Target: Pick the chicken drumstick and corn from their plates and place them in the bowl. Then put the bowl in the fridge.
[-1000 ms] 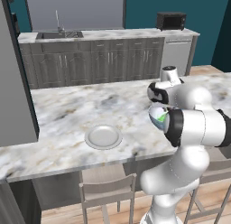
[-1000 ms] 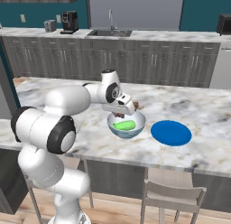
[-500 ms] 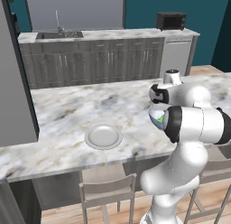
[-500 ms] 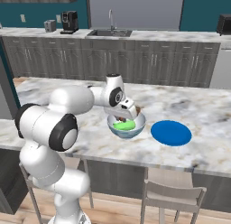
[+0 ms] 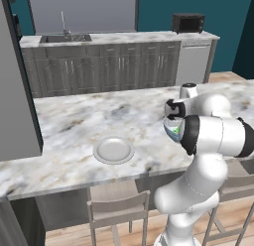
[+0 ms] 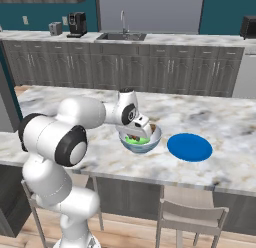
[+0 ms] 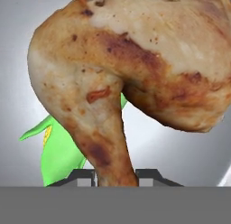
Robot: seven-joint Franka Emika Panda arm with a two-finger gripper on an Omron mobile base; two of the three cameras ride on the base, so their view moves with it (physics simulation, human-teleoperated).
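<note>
My gripper (image 7: 115, 173) is shut on the chicken drumstick (image 7: 135, 69), a browned glossy piece that hangs close in front of the hand camera. Behind it lies the light green corn (image 7: 58, 151) on the whitish inside of the bowl (image 7: 176, 151). From the right base view the gripper (image 6: 140, 126) sits low over the pale blue-grey bowl (image 6: 155, 138), with the corn (image 6: 133, 139) inside and the drumstick (image 6: 150, 128) at the rim. The blue plate (image 6: 189, 147) lies bare just right of the bowl. The grey-white plate (image 5: 114, 150) lies bare at the counter's front.
The marble island counter (image 5: 74, 116) carries everything. The fridge's tall grey side (image 5: 15, 91) stands at the far left. Stools (image 6: 187, 214) are tucked under the near edge. A back counter with a sink (image 6: 122, 36) runs along the wall.
The hand has come down and slightly right with the drumstick, from above the bowl to just inside its rim. Bowl, corn and plates have stayed put.
</note>
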